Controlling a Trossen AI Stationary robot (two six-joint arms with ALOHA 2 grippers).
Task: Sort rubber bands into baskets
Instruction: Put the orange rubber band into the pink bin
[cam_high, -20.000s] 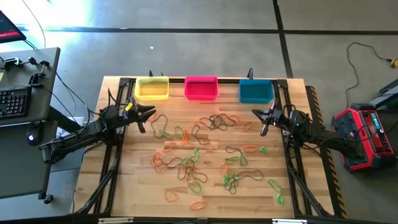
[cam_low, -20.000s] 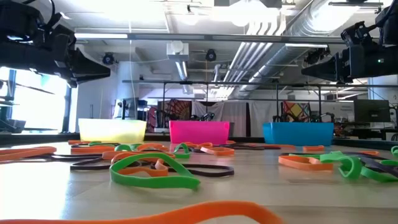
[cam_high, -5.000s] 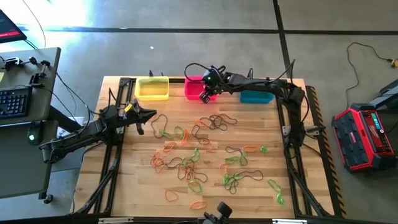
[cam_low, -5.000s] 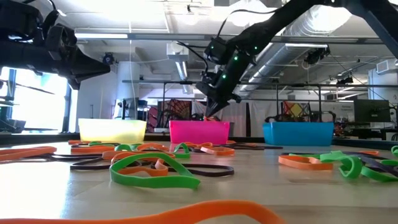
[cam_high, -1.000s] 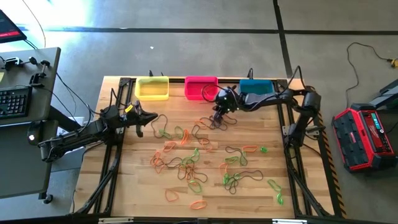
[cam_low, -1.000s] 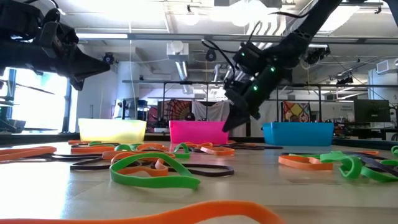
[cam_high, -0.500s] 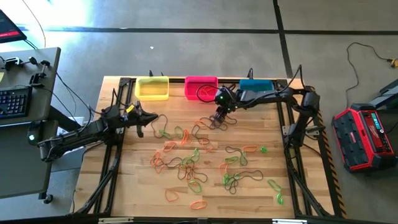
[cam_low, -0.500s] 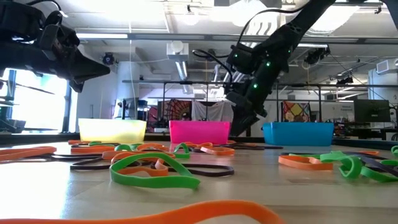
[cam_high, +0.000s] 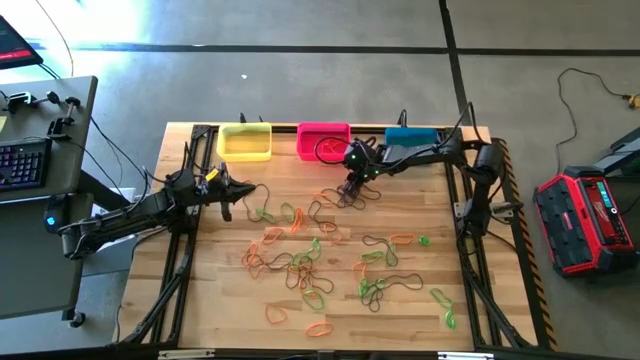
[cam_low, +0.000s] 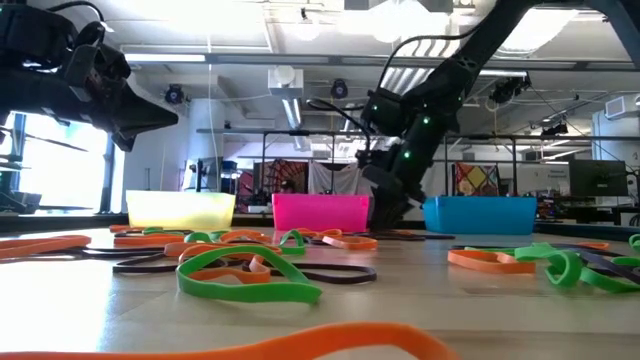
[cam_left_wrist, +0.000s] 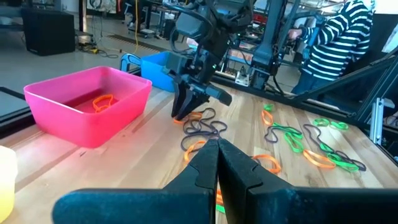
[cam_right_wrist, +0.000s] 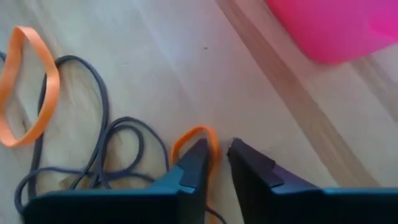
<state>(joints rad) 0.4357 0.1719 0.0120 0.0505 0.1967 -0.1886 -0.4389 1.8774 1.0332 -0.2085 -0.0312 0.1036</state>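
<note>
Jaws of my right gripper (cam_right_wrist: 214, 158) stand a narrow gap apart, tips down at the desk (cam_high: 420, 290) on an orange rubber band (cam_right_wrist: 198, 140), not yet closed on it. That thin floppy loop lies flat beside tangled dark rubber bands (cam_right_wrist: 112, 149), just before the pink basket (cam_high: 323, 141); I cannot tell its long axis. Yellow basket (cam_high: 244, 141) and teal basket (cam_high: 411, 143) flank the pink one. My left gripper (cam_high: 236, 188), jaws shut and empty, hovers near the yellow one.

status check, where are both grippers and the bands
Right gripper down at an orange band near the pink basket, fingers narrowly apart. Left gripper shut, waiting at table's left. Dark bands tangled alongside.
</note>
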